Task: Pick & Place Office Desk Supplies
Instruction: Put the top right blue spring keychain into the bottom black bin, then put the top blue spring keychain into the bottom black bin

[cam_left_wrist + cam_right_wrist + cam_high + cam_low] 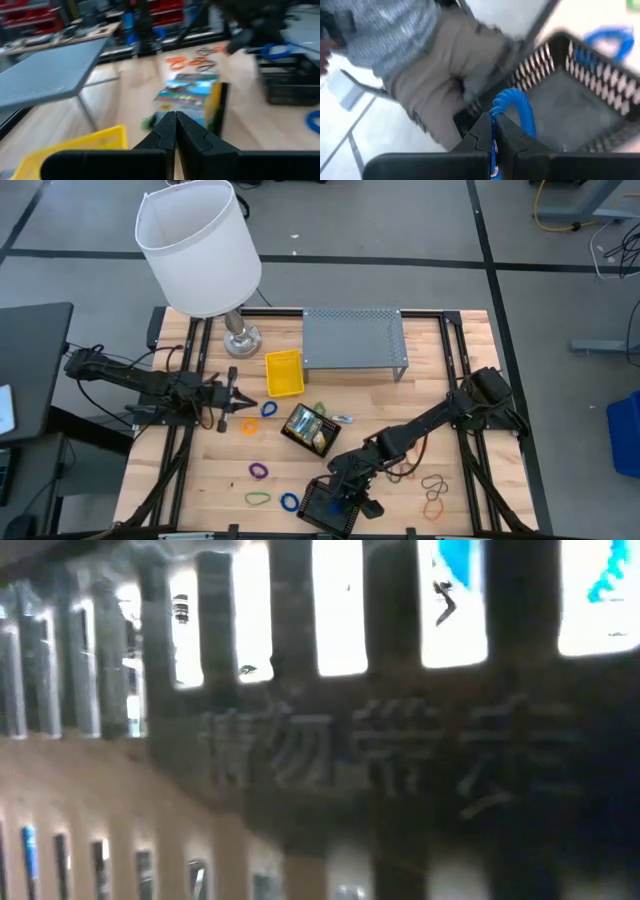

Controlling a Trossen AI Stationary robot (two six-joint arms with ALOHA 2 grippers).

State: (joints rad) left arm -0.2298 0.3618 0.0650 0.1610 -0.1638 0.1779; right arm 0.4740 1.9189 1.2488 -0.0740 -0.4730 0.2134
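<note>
My right gripper is shut on a blue rubber band above a black slotted basket at the table's near edge. My left gripper hovers shut and empty at the left, its fingertips pointing toward a crayon box that lies flat in mid-table. Loose rubber bands lie flat on the wood: blue, orange, purple, green, another blue, and orange and brown ones at the near right. My right gripper pinches the blue rubber band between its two fingertips, with a strand running back between them. The fingers slant down toward the table's near edge. The free loop arches out past the fingertips over the basket's inside, clear of its floor.
A yellow bin and a grey perforated shelf stand toward the far side, with a lamp with a white shade at the far left. A person stands just beyond the near edge. The basket's wall fills the low view.
</note>
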